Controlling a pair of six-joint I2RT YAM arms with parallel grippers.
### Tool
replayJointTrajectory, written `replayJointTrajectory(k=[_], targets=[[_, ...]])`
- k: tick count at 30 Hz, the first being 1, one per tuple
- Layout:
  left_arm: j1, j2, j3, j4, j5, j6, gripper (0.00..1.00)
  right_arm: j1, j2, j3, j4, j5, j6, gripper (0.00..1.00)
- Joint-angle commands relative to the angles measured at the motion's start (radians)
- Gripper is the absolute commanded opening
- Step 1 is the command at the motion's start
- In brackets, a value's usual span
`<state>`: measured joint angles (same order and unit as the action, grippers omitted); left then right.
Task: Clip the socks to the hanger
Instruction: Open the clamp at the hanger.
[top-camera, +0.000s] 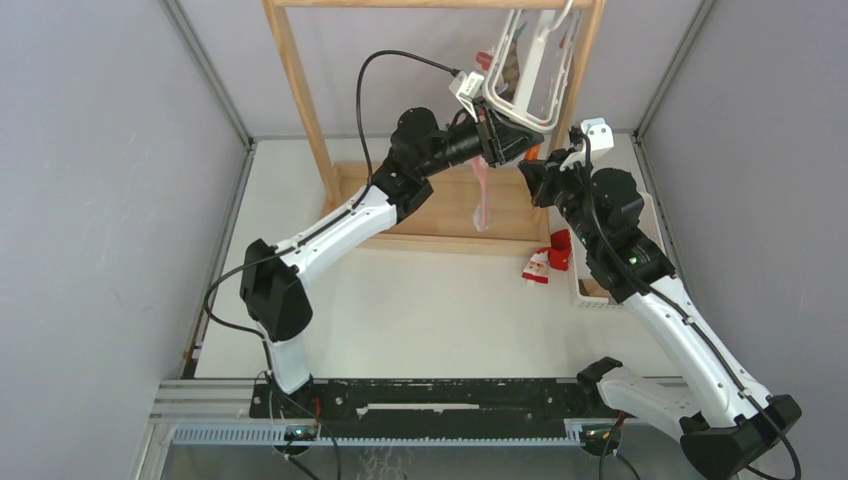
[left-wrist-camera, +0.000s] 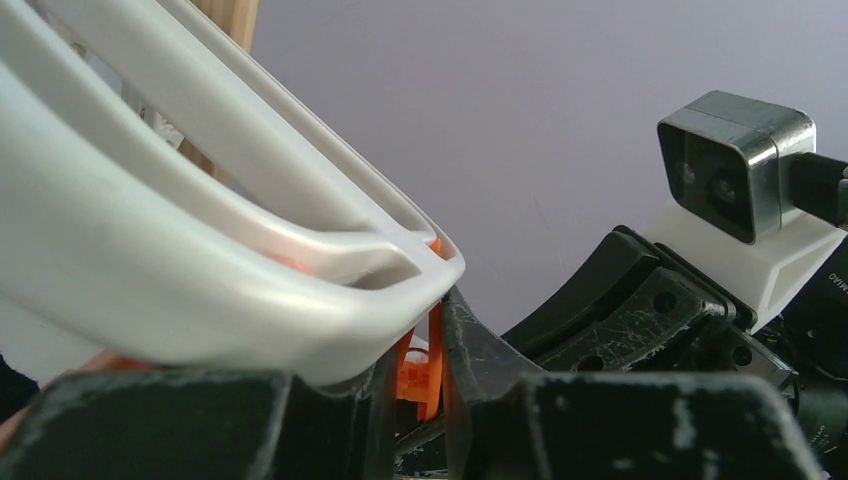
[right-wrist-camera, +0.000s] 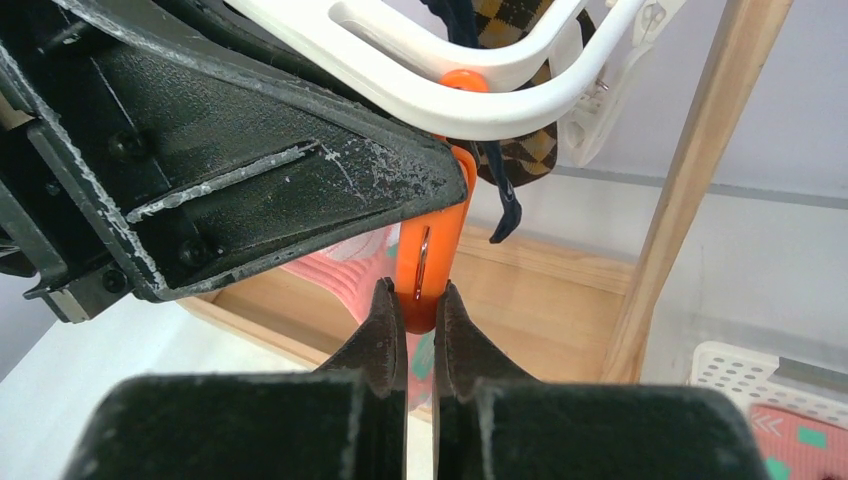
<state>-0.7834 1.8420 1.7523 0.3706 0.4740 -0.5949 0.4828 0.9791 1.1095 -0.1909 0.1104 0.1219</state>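
Pinching orange clip (right-wrist-camera: 440, 230) at hanger (right-wrist-camera: 520, 100) edge: right gripper (right-wrist-camera: 420, 305) below, left gripper (left-wrist-camera: 418, 340) above

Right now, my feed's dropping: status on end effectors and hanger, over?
Right end effector shut on orange clip. Left end effector crowding same clip, grip unclear. Pink sock dangling under hanger.

Hanger (right-wrist-camera: 530, 100), above the right gripper (right-wrist-camera: 418, 305): white plastic, smooth, glossy.
Orange clip (right-wrist-camera: 432, 215), between its fingertips: glossy plastic, thin metal spring.
Right fingers (right-wrist-camera: 380, 345): black, matt, grainy, edges scuffed pale.
Left gripper (left-wrist-camera: 415, 350), beside them: black, matt, scratched whitish.
Pink sock (right-wrist-camera: 345, 280), behind the clip: ribbed knit cloth.
Rack post (right-wrist-camera: 690, 170), to the fingers' right: pale wood, smooth, matt.
Basket (right-wrist-camera: 735, 365), lower right: white perforated plastic.
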Motion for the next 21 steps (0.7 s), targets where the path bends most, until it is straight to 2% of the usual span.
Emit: replayJointTrajectory(k=[1, 10, 21], targets=[[-0.028, 0.014, 0.028, -0.017, 0.053, 0.004, 0.00, 0.007, -0.007, 0.006, 0.005, -0.065, 0.008, 0.00], [-0.020, -0.033, -0.047, 0.011, 0.026, 0.003, 0.00, -0.010, -0.048, 0.006, -0.019, -0.041, 0.001, 0.00], [-0.014, -0.060, -0.096, 0.046, 0.072, -0.015, 0.00, -0.066, -0.088, 0.006, -0.045, -0.043, -0.006, 0.00]])
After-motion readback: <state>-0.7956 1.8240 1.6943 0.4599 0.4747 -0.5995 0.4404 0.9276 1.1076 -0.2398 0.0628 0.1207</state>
